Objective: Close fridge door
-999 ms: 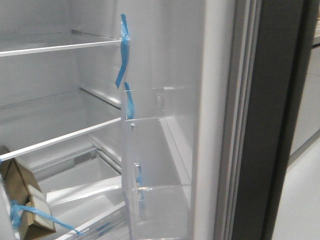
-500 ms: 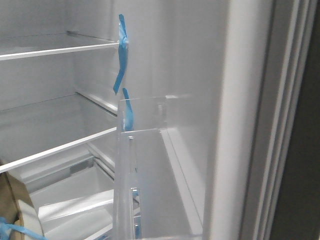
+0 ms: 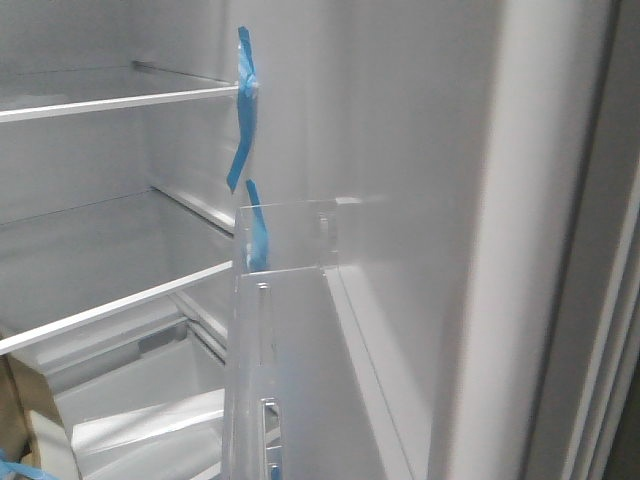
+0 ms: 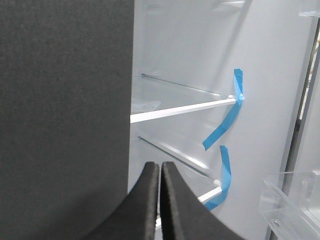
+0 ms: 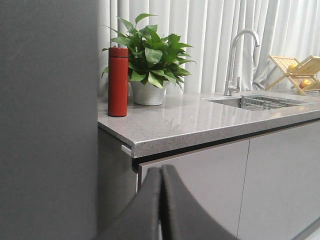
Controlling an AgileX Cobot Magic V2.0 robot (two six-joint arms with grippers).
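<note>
- Since the earlier front views, the fridge door (image 3: 470,200) has swelled across the right of the frame; its dark outer edge, plain a second ago, has slid out of sight, and the brown carton at lower left is nearly gone.
- You now see the door's white inner face filling the centre and right of the front view, standing tall and upright, with a clear plastic bin (image 3: 300,330) at lower centre and blue tape strips (image 3: 244,110) beside it.
- In the left wrist view the left gripper (image 4: 160,200) has its jaws clenched with nothing between them; a matte dark grey panel (image 4: 65,120) fills the left of that frame, just beside the jaws. Whether it touches them you cannot tell.
- The right gripper (image 5: 161,205) is likewise clenched and empty, with a dark grey surface (image 5: 47,120) at frame left and a counter (image 5: 200,120) behind.
- Which arm is nearer the door these frames do not settle.
- The door is still open; the shelves (image 3: 120,98) remain exposed.
</note>
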